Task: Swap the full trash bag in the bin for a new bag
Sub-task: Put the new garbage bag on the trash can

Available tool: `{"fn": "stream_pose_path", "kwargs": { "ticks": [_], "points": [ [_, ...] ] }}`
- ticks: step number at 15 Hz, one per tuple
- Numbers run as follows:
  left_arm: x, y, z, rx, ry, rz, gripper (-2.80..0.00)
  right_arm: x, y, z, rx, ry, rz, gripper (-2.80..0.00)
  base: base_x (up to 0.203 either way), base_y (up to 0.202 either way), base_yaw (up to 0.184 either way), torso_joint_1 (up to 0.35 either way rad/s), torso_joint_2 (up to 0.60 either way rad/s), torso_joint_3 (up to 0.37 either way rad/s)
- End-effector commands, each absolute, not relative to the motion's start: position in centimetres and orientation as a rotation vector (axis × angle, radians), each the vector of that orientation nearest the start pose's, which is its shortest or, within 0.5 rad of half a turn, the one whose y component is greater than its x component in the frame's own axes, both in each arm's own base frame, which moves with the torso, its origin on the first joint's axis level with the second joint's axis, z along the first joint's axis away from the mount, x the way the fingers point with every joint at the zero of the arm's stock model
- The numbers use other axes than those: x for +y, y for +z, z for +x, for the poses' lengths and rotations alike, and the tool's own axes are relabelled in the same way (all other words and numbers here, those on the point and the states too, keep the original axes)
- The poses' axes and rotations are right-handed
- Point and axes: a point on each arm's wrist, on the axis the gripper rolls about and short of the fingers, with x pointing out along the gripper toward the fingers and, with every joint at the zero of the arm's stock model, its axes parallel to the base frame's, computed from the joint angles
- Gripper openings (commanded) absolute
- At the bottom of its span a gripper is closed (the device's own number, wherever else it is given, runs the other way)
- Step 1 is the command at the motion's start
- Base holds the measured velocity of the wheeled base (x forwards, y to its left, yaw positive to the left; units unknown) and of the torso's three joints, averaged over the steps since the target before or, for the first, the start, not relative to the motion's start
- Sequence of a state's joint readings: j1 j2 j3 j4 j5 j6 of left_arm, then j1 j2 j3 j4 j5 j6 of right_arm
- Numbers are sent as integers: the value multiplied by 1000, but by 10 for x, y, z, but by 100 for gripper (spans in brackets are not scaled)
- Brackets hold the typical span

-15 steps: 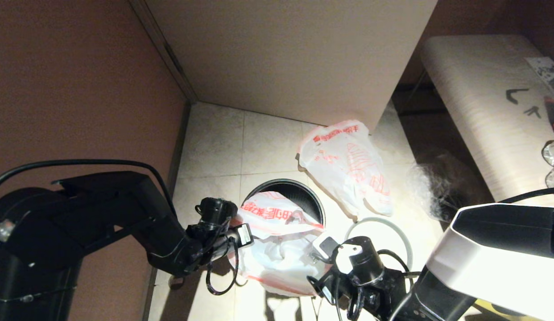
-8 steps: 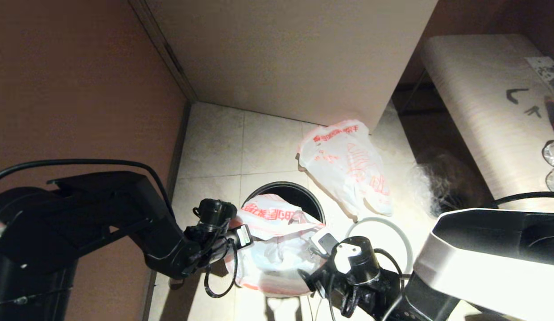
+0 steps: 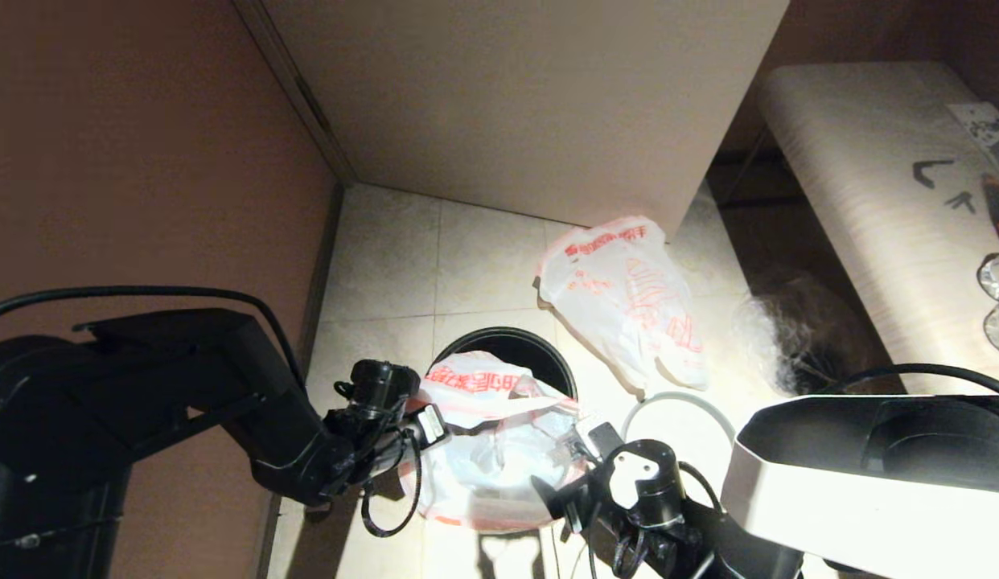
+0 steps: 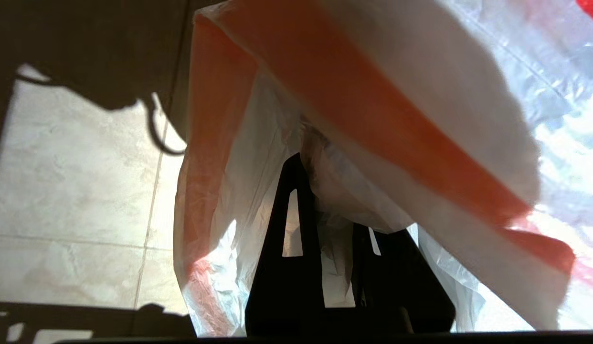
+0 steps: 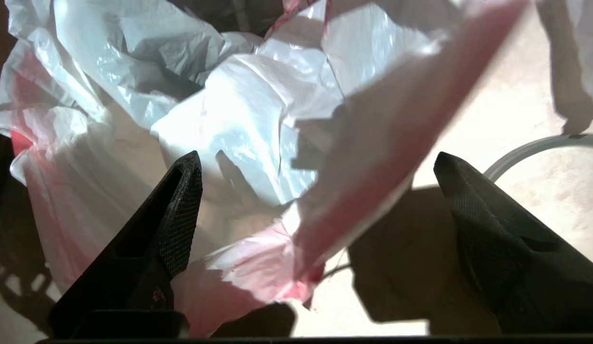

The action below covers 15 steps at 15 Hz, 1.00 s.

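The small black bin (image 3: 540, 351) stands on the tiled floor. The limp new bag (image 3: 483, 438), white with red handles, is draped over its near side, mouth spread. My left gripper (image 3: 429, 424) is shut on the new bag's left edge; the plastic (image 4: 373, 95) is bunched between its fingers (image 4: 287, 229). At the bag's right edge my right gripper (image 3: 588, 438) is open. A red handle (image 5: 373, 157) hangs loose between its fingers (image 5: 182, 200). The full trash bag (image 3: 628, 297) lies on the floor beyond the bin. The loose grey ring (image 3: 680, 393) lies right of the bin.
A pale cabinet panel (image 3: 532, 104) stands behind the bin and a brown wall (image 3: 145, 161) runs along the left. On the right is a light bench (image 3: 869, 177), with crumpled clear plastic (image 3: 777, 338) on the floor below it.
Both grippers have barely moved. More of the bin's far rim shows.
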State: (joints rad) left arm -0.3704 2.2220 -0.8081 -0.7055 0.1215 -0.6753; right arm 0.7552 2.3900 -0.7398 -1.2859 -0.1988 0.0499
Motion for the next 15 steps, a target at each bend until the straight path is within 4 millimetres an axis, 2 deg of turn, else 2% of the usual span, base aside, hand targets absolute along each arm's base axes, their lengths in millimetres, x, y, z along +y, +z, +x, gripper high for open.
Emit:
{"fn": "stream_pose_path", "kwargs": {
  "ticks": [1,3,8,15],
  "points": [
    [-126,12,339,727,8,-481,-280,256,-15,276,354,539,-89,0,0,0,0,0,0,0],
    [-127,14,341,722,5,-485,-280,257,-18,276,376,528,-27,0,0,0,0,0,0,0],
    [-126,14,342,717,6,-491,-280,258,-4,278,352,525,39,0,0,0,0,0,0,0],
    [-130,13,358,687,15,-535,-280,256,12,278,350,518,180,0,0,0,0,0,0,0]
  ]
}}
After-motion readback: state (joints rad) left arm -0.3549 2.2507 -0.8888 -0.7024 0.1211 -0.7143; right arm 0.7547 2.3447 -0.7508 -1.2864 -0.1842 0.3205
